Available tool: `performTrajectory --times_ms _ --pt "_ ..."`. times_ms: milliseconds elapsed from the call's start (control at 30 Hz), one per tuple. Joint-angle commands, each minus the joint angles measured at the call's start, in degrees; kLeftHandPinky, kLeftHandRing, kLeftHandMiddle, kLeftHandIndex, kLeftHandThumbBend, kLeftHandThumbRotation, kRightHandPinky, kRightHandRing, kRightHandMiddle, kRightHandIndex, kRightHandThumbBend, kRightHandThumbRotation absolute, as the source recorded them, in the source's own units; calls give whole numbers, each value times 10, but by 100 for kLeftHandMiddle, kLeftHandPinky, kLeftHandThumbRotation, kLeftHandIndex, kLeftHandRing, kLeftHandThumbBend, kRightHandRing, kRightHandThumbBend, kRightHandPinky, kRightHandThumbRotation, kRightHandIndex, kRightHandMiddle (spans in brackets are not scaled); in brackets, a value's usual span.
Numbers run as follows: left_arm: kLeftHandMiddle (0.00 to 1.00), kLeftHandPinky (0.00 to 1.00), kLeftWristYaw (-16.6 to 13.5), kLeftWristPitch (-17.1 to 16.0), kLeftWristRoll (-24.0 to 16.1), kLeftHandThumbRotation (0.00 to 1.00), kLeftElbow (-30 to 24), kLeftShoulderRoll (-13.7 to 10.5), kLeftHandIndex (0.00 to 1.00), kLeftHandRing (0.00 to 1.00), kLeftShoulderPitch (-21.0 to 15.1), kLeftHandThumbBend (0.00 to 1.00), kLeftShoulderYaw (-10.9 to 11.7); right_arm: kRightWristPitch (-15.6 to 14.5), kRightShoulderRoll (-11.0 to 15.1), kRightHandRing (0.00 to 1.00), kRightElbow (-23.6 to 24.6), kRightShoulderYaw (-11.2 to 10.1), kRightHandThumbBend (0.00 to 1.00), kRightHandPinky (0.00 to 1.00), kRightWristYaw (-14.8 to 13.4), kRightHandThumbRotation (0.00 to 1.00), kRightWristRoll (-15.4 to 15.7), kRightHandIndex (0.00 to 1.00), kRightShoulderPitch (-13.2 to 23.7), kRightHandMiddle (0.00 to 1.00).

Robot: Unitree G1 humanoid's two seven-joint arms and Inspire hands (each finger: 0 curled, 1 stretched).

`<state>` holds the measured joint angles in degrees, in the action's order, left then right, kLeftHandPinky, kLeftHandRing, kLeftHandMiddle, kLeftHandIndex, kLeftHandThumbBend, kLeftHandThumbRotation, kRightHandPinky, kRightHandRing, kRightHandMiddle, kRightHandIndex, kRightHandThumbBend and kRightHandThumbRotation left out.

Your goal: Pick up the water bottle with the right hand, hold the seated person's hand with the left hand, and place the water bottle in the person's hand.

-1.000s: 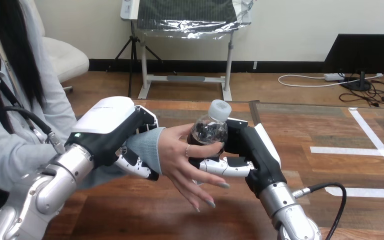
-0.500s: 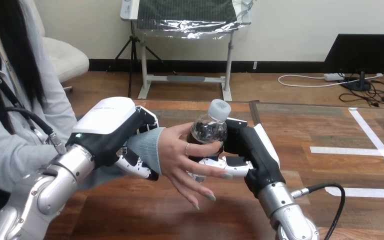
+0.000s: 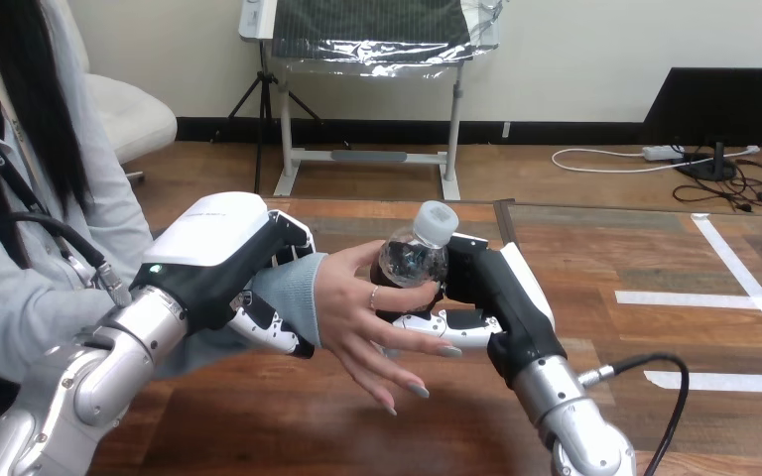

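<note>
A clear water bottle [image 3: 415, 255] with a white cap stands nearly upright above the table's middle. My right hand [image 3: 491, 293] comes in from the right and is shut on it, thumb lying across its lower part. The person's hand [image 3: 362, 312] reaches in from the left with its palm against the bottle; its thumb is round the far side and its fingers point down to the right. My left hand [image 3: 223, 263] is shut on the person's wrist, over the grey sleeve, fingers curled underneath.
The wooden table [image 3: 258, 416] runs under both arms, with bare surface in front and white tape lines [image 3: 699, 297] on its right part. A black cable [image 3: 655, 382] loops beside my right forearm.
The bottle has tilted slightly and my right hand has shifted a little left. The person's fingers have closed somewhat further against the bottle. My left hand has stayed put.
</note>
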<state>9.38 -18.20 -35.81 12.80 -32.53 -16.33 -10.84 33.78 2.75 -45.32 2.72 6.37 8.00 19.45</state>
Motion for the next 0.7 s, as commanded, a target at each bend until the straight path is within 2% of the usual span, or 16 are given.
performTrajectory --times_ms 0,167,400,667 --pt "45 36 -20 -7 11 0 -16 2 47 39 -40 91 13 -9 7 52 18 6 84 45 -3 0 6 61 58 59" --pt "47 39 -20 -3 10 3 -22 1 51 42 -35 92 13 -24 11 54 23 8 85 46 1 3 7 65 60 61" --pt "54 44 -26 -2 8 8 -28 2 58 49 -27 95 15 -30 27 59 19 15 85 51 4 8 20 70 64 65" --pt "65 53 -29 -1 7 16 -35 -1 67 58 -21 99 16 -46 39 71 23 18 87 64 5 17 29 76 64 72"
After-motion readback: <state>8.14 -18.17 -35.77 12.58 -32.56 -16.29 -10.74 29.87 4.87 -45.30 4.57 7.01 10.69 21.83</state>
